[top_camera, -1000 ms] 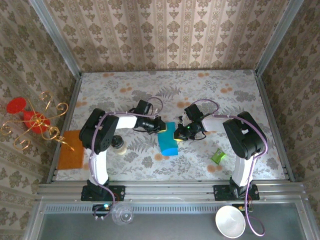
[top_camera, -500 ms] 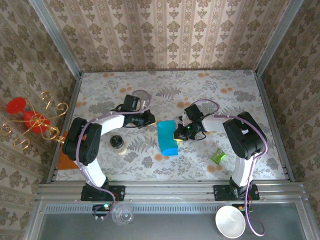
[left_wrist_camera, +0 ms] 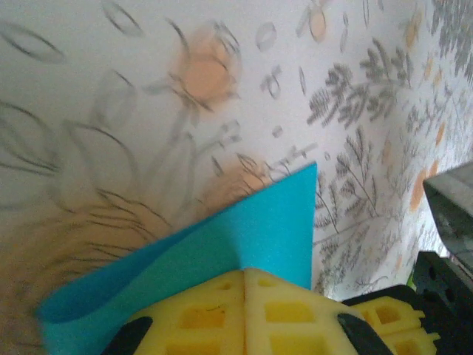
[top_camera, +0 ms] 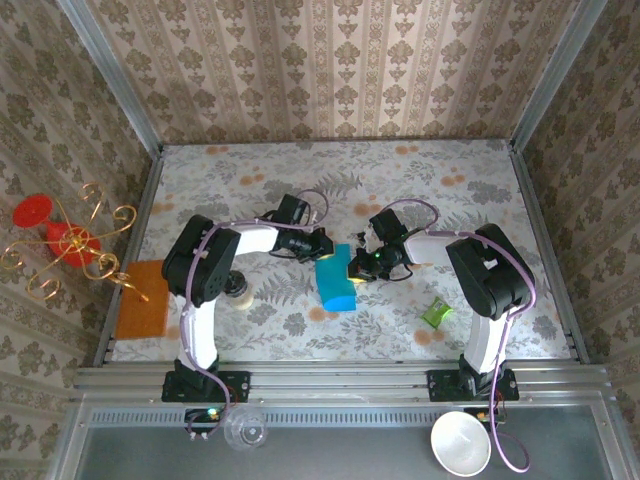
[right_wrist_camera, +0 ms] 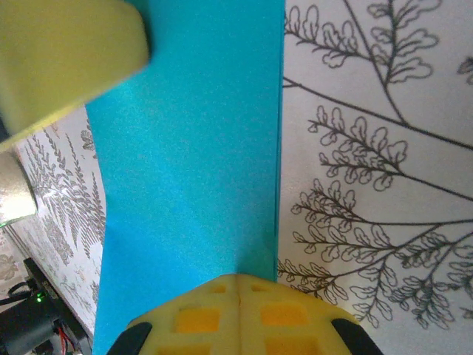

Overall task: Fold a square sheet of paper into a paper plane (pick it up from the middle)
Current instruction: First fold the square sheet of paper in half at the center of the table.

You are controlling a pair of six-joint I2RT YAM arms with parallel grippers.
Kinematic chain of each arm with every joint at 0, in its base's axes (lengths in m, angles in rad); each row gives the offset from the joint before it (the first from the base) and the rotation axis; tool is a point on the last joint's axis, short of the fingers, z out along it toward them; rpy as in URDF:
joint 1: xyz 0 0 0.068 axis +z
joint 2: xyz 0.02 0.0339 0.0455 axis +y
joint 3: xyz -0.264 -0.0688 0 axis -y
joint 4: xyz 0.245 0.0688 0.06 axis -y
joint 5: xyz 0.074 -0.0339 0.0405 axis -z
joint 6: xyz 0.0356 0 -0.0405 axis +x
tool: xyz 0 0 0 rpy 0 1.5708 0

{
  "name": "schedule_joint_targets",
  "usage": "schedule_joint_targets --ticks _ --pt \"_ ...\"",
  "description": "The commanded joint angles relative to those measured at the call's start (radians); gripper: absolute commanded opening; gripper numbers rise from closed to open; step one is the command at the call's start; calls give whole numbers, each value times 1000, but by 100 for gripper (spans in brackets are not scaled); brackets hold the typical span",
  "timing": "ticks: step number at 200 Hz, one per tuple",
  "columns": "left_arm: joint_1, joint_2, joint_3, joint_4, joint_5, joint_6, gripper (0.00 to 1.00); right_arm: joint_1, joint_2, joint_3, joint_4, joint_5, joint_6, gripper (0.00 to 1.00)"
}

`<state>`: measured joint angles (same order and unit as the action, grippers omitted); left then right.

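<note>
Surface: floral-print table with patterned wallpaper on three sides. A green crumpled wrapper lies well right of the work and an orange mat sits at the left edge.
Paper: the square sheet of paper is teal and sits mid-table between the two arms. From above it looks narrower than square, so it is bowed or part-folded; cannot tell which. The left wrist view shows it arching, with one corner free over the cloth.
Left gripper: yellow pads pressed together, moving over the sheet's top-left part without holding it.
Right gripper: pads likewise closed, pinching the right edge. In its wrist view the sheet's straight edge runs away from the fingertips.
Stage: judged early, as no dart shape shows yet.
Risk, tear: the left pads slide over thin paper that the right gripper pinches. Dragging too hard would rip or crumple it.
Risk, slip: the only hold is at the very margin, so a small tug could slide the sheet free.
Risk, bad crease: flattening the bow as it lies could set a crooked fold off the centre line.
Risk, contact: the fingers work just beside one another, so any closing move may knock them together.
</note>
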<state>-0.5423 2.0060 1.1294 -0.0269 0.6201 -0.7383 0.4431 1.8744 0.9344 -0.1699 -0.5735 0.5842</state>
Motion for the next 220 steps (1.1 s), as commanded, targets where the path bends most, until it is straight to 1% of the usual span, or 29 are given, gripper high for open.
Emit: schedule_joint_targets --ticks 1,10,12,16,36,51,65,90,103,108,111,131,163,189,199,220 --pt "64 25 17 -42 -25 35 9 -14 129 -111 -220 354 17 6" --pt "81 36 19 -42 -17 44 9 -14 129 -111 -223 355 19 6" --pt "104 38 20 -41 -16 46 9 -15 128 -111 -223 356 20 6" --pt "122 43 21 -43 -13 50 9 -15 127 -113 -221 356 21 6" --pt "172 62 41 -69 -12 72 9 -15 120 -118 -212 351 29 6" --pt "190 53 52 -93 -14 84 9 -15 116 -118 -210 351 30 6" --pt "188 15 58 -114 -21 92 9 -15 115 -120 -207 349 32 5" --pt "139 -97 40 -142 -21 88 9 -15 107 -122 -207 350 32 6" --pt "97 -161 11 -155 -42 76 9 -15 104 -124 -207 350 32 5" --pt "94 -184 -3 -153 -52 69 9 -15 104 -124 -207 350 33 6" --pt "62 -196 -13 -153 -58 64 9 -14 103 -126 -207 350 33 6" --pt "-12 -254 -72 -150 -91 25 9 -15 107 -126 -201 348 34 6" --pt "-111 -270 -131 -155 -94 -14 9 -15 118 -120 -200 346 31 6" --pt "-169 -270 -180 -162 -112 -42 8 -15 119 -118 -198 343 30 6" --pt "-182 -274 -199 -165 -129 -45 7 -14 117 -121 -194 343 31 6" --pt "-184 -263 -212 -154 -122 -47 7 -15 114 -121 -192 342 31 5"
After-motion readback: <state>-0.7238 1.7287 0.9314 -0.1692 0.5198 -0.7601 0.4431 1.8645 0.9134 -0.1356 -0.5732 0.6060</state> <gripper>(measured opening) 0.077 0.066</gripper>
